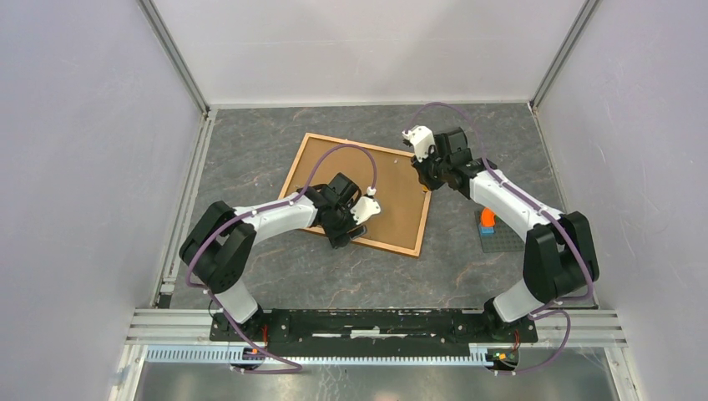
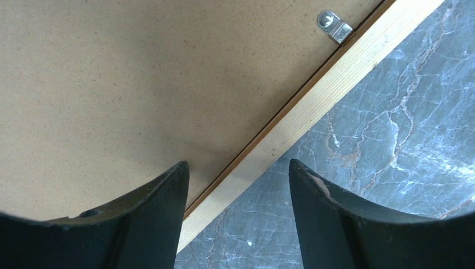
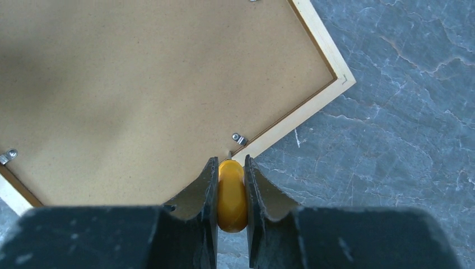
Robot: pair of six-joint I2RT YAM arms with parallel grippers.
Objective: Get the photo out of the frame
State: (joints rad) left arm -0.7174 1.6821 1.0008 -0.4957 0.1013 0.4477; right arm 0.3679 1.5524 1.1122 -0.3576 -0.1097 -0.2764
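While the photo lay unseen under the back panel (image 3: 140, 84), the frame (image 1: 351, 163) sat face down, clips (image 2: 334, 26) apparently in place (nothing out yet). Just ahead of the right gripper (image 3: 231, 162), clenched on a yellow tool (image 3: 231, 196), ran its edge; the left gripper (image 2: 237, 164) hung released astride the moulding.

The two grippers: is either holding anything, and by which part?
The right gripper pinches a rounded yellow object by its sides; the left gripper is open, holding nothing.

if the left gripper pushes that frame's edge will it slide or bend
Likely slides as one stiff piece: the frame has rigid wooden moulding and lies flat on the smooth table. Thin and wide, so an edge push probably pivots it.
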